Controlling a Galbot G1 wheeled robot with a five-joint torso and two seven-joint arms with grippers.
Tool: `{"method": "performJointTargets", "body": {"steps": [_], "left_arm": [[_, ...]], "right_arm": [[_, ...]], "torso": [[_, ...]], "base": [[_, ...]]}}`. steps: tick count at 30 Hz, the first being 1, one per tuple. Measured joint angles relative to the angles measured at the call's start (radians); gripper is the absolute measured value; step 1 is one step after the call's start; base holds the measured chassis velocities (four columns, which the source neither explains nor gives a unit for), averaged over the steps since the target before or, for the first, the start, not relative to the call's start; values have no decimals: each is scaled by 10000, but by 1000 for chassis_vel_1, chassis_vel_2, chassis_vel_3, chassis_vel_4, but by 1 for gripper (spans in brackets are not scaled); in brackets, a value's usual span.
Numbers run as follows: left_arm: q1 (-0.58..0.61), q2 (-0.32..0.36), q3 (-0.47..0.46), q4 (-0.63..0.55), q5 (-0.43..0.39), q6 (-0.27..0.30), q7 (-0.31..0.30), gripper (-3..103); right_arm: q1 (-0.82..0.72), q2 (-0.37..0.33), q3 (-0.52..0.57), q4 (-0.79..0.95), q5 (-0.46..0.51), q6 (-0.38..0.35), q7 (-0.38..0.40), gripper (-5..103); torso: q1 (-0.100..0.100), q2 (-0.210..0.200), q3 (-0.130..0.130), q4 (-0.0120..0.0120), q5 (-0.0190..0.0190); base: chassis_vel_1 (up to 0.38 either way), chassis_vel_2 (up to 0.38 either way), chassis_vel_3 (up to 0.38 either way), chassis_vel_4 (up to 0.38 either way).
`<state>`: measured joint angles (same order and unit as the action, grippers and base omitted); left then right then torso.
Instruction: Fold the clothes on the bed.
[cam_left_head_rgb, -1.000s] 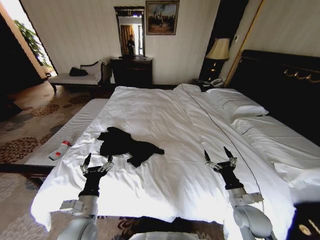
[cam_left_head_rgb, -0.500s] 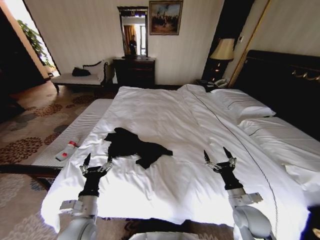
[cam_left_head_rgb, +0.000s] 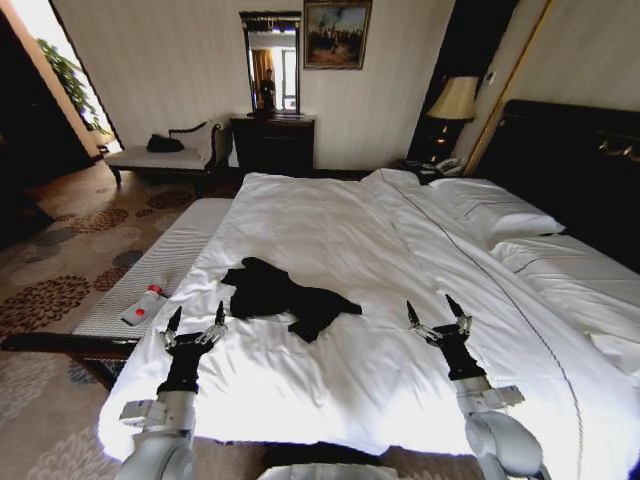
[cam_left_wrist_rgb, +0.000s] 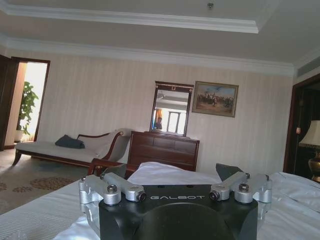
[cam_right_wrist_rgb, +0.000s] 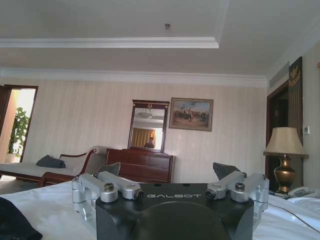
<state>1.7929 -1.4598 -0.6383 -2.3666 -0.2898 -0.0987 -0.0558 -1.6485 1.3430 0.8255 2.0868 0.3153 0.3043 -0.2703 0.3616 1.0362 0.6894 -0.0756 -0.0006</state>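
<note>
Far left at 9 o'clock, a small white plastic bottle with a red band (cam_left_head_rgb: 144, 306) lies on the narrow pale striped bench (cam_left_head_rgb: 175, 262) flush against the large white-sheeted bed (cam_left_head_rgb: 330, 230); a wide arm sweep could knock it off. The left gripper (cam_left_head_rgb: 196, 319) hovers over the near mattress edge at 7 o'clock, its dark fingers spread and empty. Just beyond it, near centre, the black soft-fabric T-shirt (cam_left_head_rgb: 288, 296) lies crumpled, one lobe trailing toward 4 o'clock. Bunched like this, a single pinch risks catching several layers, so the fold would come out lopsided; dragging may also ruck the loose sheet. The right gripper (cam_left_head_rgb: 438, 316) hangs at 5 o'clock, likewise released, well apart from the shirt — a long reach across.
</note>
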Motion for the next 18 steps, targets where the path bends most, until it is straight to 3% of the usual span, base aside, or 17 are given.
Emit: {"method": "performJointTargets", "body": {"steps": [18], "left_arm": [[35, 80, -48, -79, -38, -1, -5, 100]], "right_arm": [[-126, 18, 5, 67, -90, 65, 18, 100]], "torso": [[0, 0, 0, 0, 0]], "base": [[61, 122, -50, -114]]}}
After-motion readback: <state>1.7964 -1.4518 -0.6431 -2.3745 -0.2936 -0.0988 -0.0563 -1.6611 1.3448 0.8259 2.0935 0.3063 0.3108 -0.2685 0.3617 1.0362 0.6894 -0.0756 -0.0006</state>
